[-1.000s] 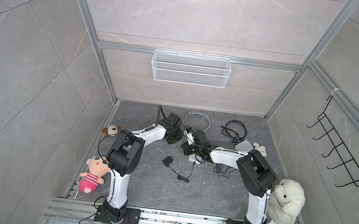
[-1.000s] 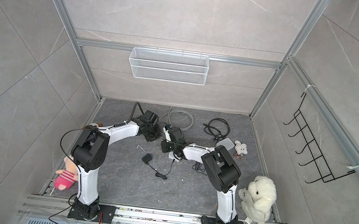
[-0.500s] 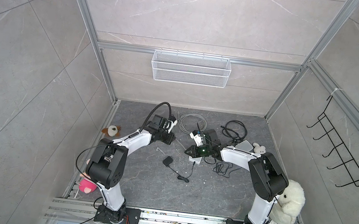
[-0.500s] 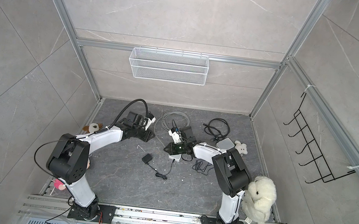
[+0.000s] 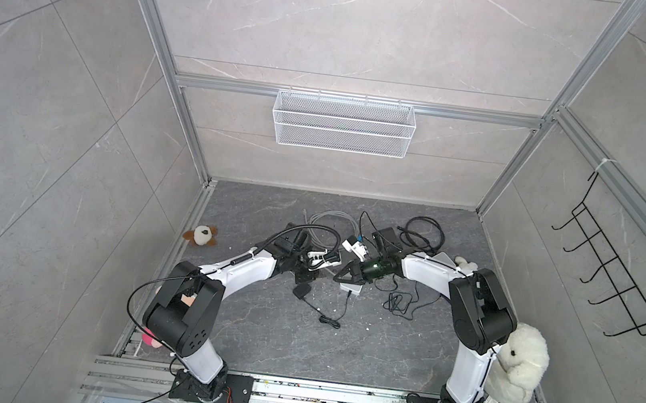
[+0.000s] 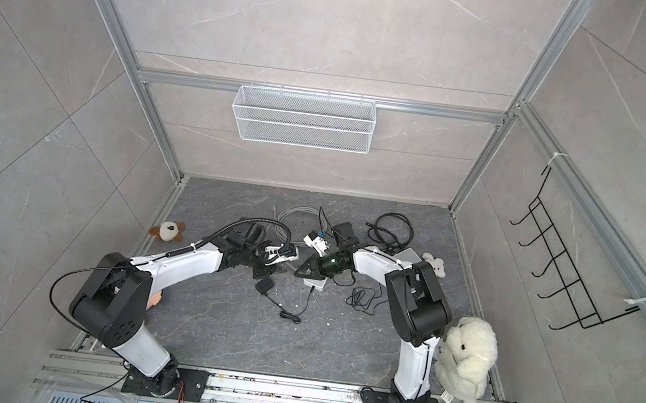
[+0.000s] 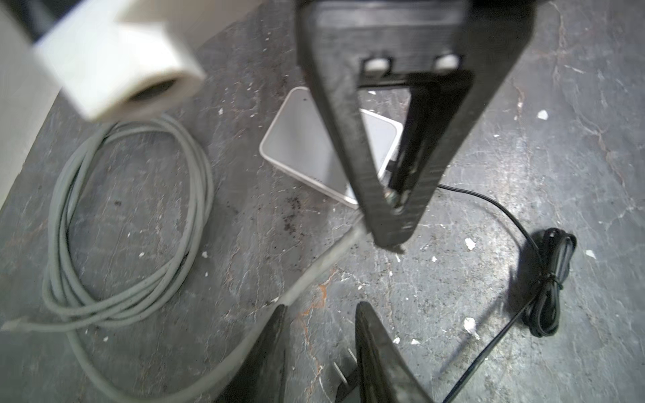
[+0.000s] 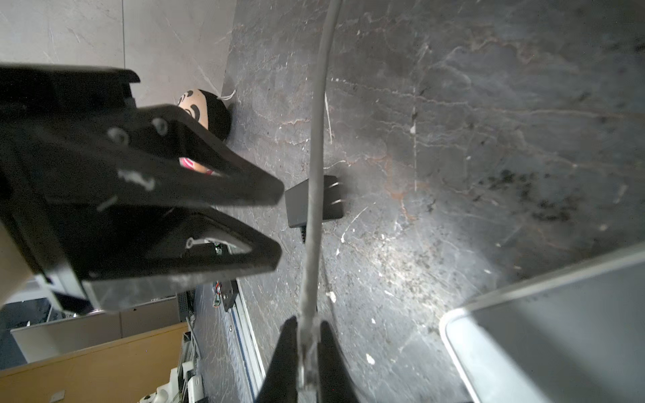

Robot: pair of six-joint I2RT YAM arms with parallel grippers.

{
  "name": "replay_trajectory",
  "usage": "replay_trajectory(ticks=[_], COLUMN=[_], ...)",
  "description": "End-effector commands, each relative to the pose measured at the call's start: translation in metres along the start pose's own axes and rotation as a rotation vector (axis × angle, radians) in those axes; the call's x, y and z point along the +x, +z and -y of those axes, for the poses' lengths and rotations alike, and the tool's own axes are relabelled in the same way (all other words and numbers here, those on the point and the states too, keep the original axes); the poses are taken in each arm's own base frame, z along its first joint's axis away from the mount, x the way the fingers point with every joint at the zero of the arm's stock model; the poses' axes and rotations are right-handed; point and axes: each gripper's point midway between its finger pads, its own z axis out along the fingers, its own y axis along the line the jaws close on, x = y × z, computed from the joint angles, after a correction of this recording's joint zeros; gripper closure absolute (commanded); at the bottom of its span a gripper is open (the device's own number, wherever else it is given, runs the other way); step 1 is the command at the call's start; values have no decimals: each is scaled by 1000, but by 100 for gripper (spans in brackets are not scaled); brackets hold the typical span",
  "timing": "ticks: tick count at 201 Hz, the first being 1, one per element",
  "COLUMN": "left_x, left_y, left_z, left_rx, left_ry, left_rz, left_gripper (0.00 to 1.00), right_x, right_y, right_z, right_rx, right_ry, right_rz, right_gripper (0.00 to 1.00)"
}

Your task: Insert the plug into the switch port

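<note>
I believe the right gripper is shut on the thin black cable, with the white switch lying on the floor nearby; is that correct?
Not quite. The right gripper is shut on the gray cable, not the thin black one, as the right wrist view shows. The white switch does lie on the floor nearby.

The end of the gray cable (image 8: 316, 139) is buried between the fingers of the right claw (image 8: 307, 326), so its plug cannot be seen. In the left wrist view that claw covers half the white switch (image 7: 300, 146), ports hidden. Off to the claw's side, a white block (image 7: 115, 59) is too blurred to name.
</note>
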Motion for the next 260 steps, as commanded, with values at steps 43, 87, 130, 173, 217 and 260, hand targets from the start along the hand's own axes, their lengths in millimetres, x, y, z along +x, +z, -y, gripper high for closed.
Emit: replay_trajectory(ticks=[43, 87, 130, 173, 217, 260], left_x=[-14, -13, -12, -5, -3, -7], left_y=[11, 17, 20, 17, 14, 15], left_z=[4, 11, 7, 10, 15, 18], left_rx=[-10, -1, -33, 6, 62, 114], left_ry=[178, 207, 214, 158, 84, 53], left_rz=[6, -7, -8, -37, -29, -15], left_gripper=[66, 68, 87, 98, 99, 100], right_x=[7, 6, 10, 2, -1, 1], right_y=[1, 3, 2, -15, -27, -22], right_z=[-14, -21, -24, -12, -12, -13], right_rx=[-96, -146, -168, -155, -163, -163], right_ry=[13, 26, 38, 89, 119, 120], right_rz=[-52, -68, -97, -22, 76, 88], right_gripper=[94, 94, 93, 77, 67, 63])
